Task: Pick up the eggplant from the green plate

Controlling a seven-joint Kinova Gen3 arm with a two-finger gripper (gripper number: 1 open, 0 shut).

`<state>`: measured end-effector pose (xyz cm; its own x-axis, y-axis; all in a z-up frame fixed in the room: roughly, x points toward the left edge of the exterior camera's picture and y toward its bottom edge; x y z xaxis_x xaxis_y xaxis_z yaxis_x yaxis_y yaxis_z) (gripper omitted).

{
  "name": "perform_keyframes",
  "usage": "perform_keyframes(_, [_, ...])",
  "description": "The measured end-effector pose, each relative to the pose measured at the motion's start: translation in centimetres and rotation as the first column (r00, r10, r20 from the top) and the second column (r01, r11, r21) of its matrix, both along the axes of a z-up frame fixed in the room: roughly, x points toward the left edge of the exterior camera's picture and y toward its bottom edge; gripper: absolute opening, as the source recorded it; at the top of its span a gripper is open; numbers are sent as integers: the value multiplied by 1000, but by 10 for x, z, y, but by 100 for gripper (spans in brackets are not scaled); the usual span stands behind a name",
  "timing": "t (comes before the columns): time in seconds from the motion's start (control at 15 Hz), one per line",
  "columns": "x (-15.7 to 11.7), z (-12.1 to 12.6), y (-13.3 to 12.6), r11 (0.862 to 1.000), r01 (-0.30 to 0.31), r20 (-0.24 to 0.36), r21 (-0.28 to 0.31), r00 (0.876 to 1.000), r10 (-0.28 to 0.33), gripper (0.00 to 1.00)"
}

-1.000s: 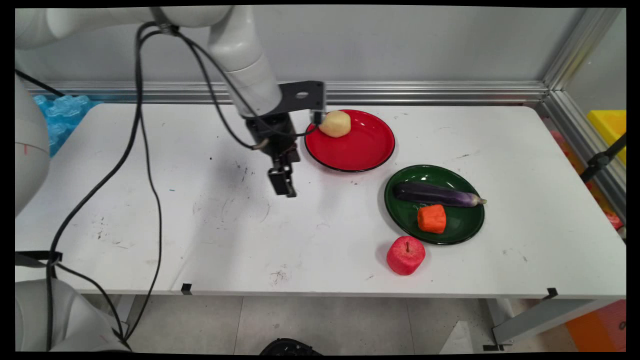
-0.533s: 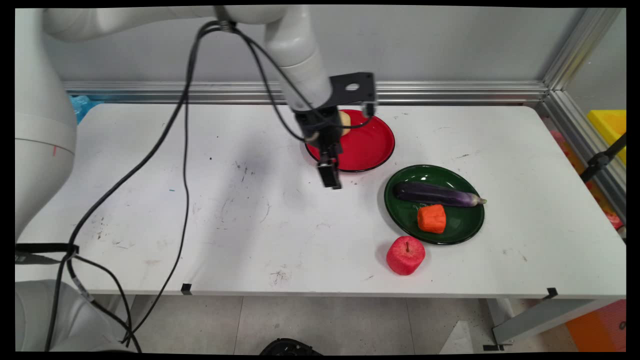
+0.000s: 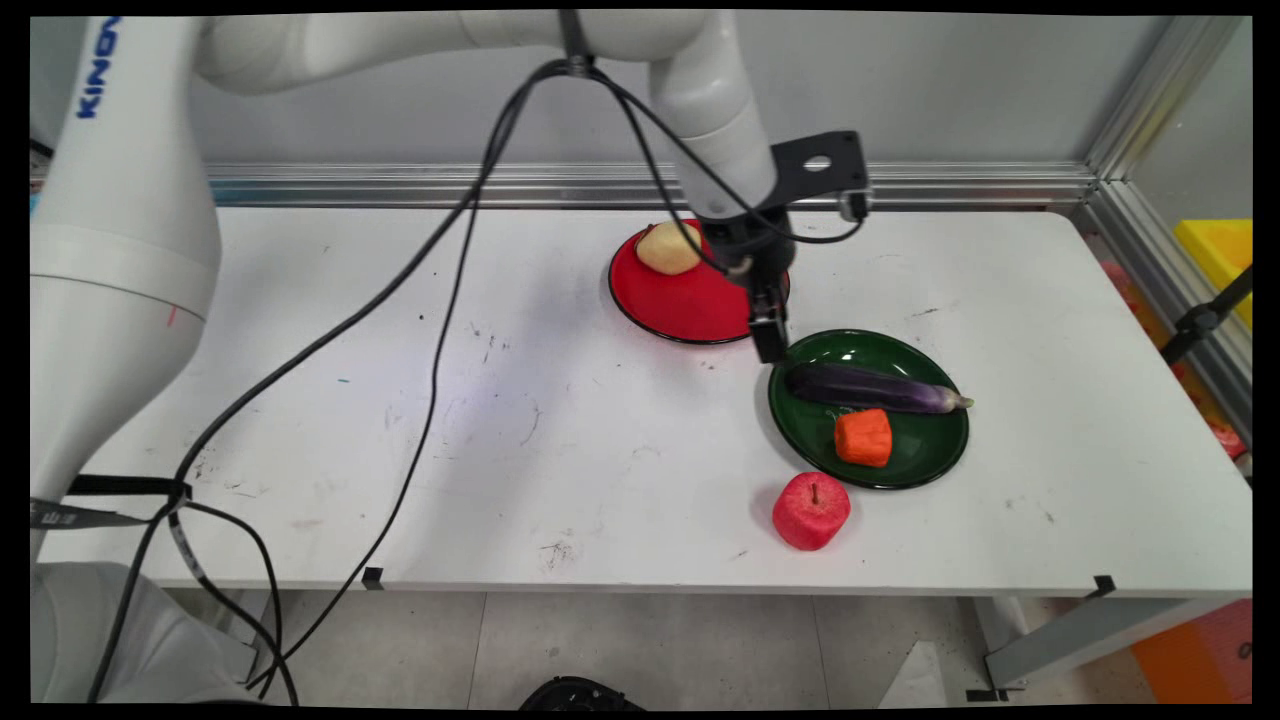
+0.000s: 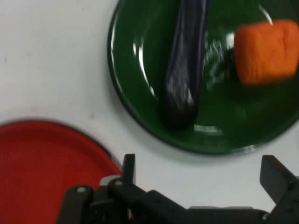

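Note:
My gripper (image 3: 770, 345) hangs open and empty between the red plate (image 3: 690, 305) and the green plate (image 3: 800, 425), just above the green plate's far-left rim. A yellowish potato (image 3: 668, 248) lies on the red plate's far side. On the green plate lie a purple eggplant (image 3: 870, 390) and an orange chunk (image 3: 863, 437). In the hand view the gripper (image 4: 201, 170) is spread wide, with the eggplant (image 4: 182, 79), the orange chunk (image 4: 266, 51) and the green plate (image 4: 135, 70) ahead and the red plate (image 4: 46, 168) at lower left.
A red apple (image 3: 811, 510) stands on the table in front of the green plate. Black cables (image 3: 430, 340) hang from the arm over the table's left half. An aluminium rail (image 3: 950, 185) runs along the back edge. A yellow bin (image 3: 1215, 250) sits off the table's right side.
The arm has swung to the right, carrying the gripper from the table's middle, past the front of the red plate, to the green plate's edge. The objects have not moved.

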<state>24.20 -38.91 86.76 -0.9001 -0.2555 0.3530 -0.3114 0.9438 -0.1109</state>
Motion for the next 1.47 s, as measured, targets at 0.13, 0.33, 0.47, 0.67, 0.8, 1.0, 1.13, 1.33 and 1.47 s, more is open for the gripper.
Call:
perform_keyframes(0.13, [-12, -7, -8, 1000, 7, -18, 1, 1000, -6, 100])
perform_keyframes(0.33, [-27, -19, -17, 1000, 15, -40, -3, 999, -15, 100])
perform_keyframes(0.47, [-33, -27, -21, 1000, 15, -49, -8, 999, -16, 100])
perform_keyframes(0.67, [-38, -41, -23, 1000, 17, -54, -8, 998, -17, 100])
perform_keyframes(0.8, [-40, -47, -24, 1000, 18, -55, -8, 998, -19, 100])
perform_keyframes(1.0, [-40, -57, -24, 1000, 21, -54, -6, 998, -21, 100])
perform_keyframes(1.13, [-40, -62, -24, 1000, 22, -53, -5, 998, -22, 100])
perform_keyframes(1.33, [-40, -70, -25, 1000, 25, -55, -7, 998, -26, 100])
perform_keyframes(1.47, [-40, -75, -26, 1000, 30, -57, -7, 998, -31, 100])
